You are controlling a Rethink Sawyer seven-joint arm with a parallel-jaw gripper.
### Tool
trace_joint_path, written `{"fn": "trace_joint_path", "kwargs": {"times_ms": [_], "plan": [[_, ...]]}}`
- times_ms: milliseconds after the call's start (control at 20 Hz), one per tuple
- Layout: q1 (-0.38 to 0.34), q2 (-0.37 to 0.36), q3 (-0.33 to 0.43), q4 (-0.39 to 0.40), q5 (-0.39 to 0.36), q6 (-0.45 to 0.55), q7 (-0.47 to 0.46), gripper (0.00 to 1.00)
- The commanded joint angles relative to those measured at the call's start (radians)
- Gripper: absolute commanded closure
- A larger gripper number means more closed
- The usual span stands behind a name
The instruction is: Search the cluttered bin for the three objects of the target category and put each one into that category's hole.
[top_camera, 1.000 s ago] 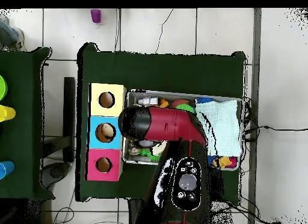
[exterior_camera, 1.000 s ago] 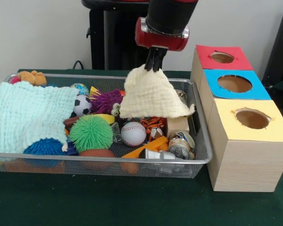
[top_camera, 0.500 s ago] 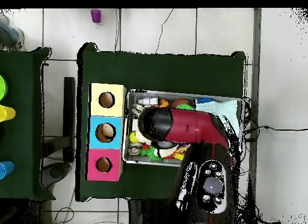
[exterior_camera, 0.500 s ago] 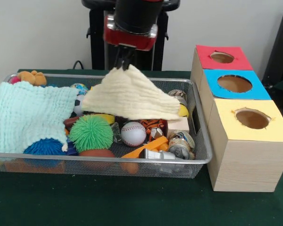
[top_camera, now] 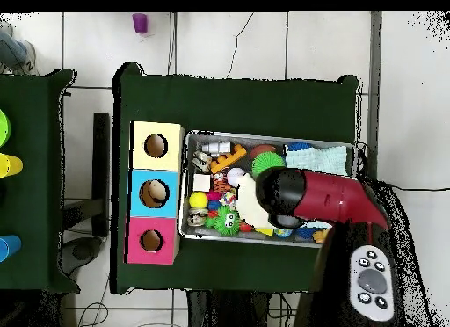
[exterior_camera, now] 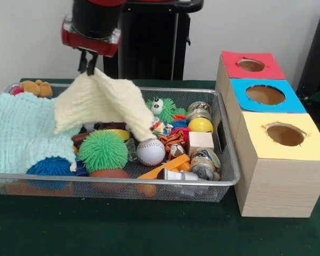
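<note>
My gripper (exterior_camera: 88, 66) hangs over the left half of the wire bin (exterior_camera: 226, 160), shut on the top corner of a pale yellow cloth (exterior_camera: 102, 100). The cloth drapes down over a mint cloth (exterior_camera: 18, 130) and some toys. Uncovered in the bin are a green spiky ball (exterior_camera: 102, 150), a baseball (exterior_camera: 150, 152), a yellow ball (exterior_camera: 201, 125), a green fuzzy toy with eyes (exterior_camera: 162, 108), a wooden block (exterior_camera: 201, 141) and a crushed can (exterior_camera: 205, 164). In the overhead view the arm (top_camera: 312, 196) hides the gripper; the yellow cloth (top_camera: 251, 200) shows at its tip.
Three wooden boxes with round holes stand beside the bin: red top (exterior_camera: 250, 65), blue top (exterior_camera: 264, 95), yellow top (exterior_camera: 284, 133). An orange plush (exterior_camera: 36, 88) lies in the far left corner. A blue spiky ball (exterior_camera: 50, 166) lies under the mint cloth.
My gripper has carried the yellow cloth from the bin's right side to its left, uncovering the green fuzzy toy, the yellow ball and a can.
</note>
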Motion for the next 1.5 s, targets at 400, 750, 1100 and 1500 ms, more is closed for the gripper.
{"fn": "trace_joint_path", "kwargs": {"times_ms": [400,750,1100,1500], "plan": [[-0.076,-0.119,0.102,0.099,-0.153,-0.049,-0.166,1.00],[-0.080,-0.045,0.146,0.085,-0.153,-0.105,-0.093,1.00],[-0.081,0.029,0.155,0.077,-0.171,-0.214,-0.036,1.00],[-0.067,0.085,0.122,0.124,-0.212,-0.372,0.043,1.00]]}}
